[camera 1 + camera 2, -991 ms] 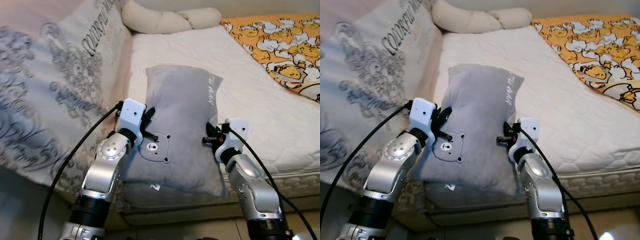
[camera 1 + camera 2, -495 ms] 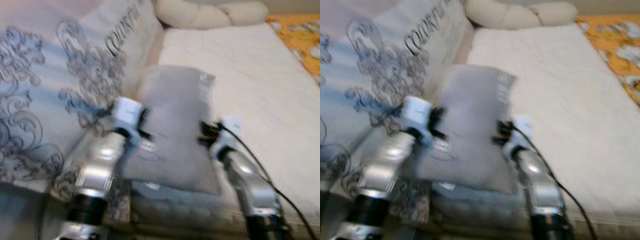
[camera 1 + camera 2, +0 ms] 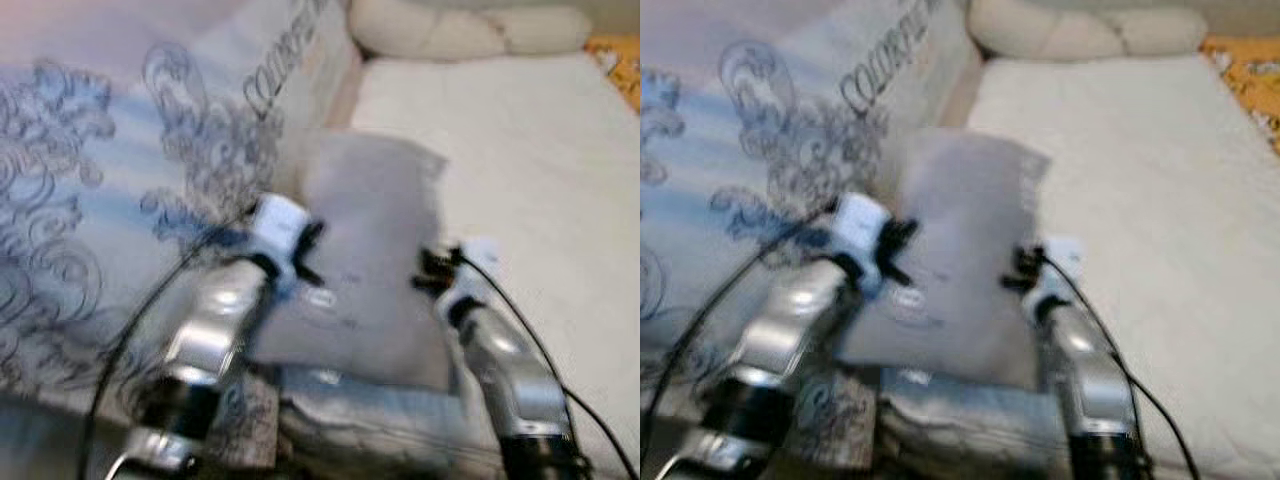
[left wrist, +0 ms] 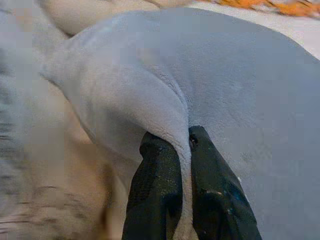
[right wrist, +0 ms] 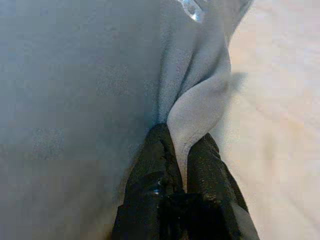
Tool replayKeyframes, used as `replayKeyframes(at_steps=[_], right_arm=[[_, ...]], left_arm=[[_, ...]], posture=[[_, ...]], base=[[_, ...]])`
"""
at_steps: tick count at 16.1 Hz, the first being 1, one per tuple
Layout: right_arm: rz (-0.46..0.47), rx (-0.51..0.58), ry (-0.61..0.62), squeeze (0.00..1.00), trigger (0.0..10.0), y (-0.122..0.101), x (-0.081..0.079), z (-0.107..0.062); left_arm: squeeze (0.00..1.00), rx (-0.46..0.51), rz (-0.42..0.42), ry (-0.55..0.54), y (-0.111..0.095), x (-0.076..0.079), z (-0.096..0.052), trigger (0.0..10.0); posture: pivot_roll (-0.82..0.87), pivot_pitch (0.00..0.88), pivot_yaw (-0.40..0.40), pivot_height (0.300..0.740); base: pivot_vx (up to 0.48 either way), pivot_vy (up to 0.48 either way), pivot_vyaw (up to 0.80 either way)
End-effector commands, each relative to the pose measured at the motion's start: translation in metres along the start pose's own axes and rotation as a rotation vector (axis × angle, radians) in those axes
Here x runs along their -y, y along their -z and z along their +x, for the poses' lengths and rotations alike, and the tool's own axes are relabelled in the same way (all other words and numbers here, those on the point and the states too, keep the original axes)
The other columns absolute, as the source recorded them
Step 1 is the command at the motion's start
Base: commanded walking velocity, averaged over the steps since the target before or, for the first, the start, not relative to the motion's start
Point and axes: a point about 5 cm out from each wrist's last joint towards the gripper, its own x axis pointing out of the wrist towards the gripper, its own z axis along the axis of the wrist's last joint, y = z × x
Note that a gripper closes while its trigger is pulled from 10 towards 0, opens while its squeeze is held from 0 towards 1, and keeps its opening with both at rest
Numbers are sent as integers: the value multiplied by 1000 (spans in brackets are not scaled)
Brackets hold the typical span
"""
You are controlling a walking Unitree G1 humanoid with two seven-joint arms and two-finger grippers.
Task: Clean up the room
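Note:
A grey pillow lies at the near edge of the white mattress, and both my grippers hold it. On its left edge my left gripper is shut, a fold of the grey pillow pinched between its black fingers. The right gripper is shut on the pillow's right edge, where the fabric bunches between its fingers. Both eye views are blurred by motion.
A large patterned quilt with lettering is heaped on the left beside the pillow. A long cream bolster lies across the head of the bed. An orange blanket corner shows at the far right edge. The mattress's right half is bare.
The camera has swung left, so the quilt takes up more of the picture and the orange blanket has nearly left it. Both grippers keep their hold on the pillow.

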Motion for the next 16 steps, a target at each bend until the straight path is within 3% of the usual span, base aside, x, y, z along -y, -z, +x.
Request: replayKeyframes(at_steps=[1,10,12,15,16], right_arm=[[2,27,-26,0,10000,-7,-11,3],[24,-24,24,0,10000,3,-6,15],[103,-82,-30,0,10000,15,-10,32],[104,-151,-79,0,10000,22,-19,60],[124,-155,-83,486,10000,19,-22,66]], left_arm=[[0,37,54,9,-11,-6,2,10000],[0,-4,107,65,-11,-7,27,10000],[0,-30,178,38,-14,-18,37,10000],[0,-63,269,-30,-29,-42,41,10000],[0,-82,299,-51,-32,-48,40,10000]], posture=[[-13,0,96,740],[-25,0,100,740],[-20,0,103,740],[5,0,113,740],[14,0,116,740]], base=[[0,0,0],[0,0,0],[0,0,0],[0,0,0],[0,0,0]])
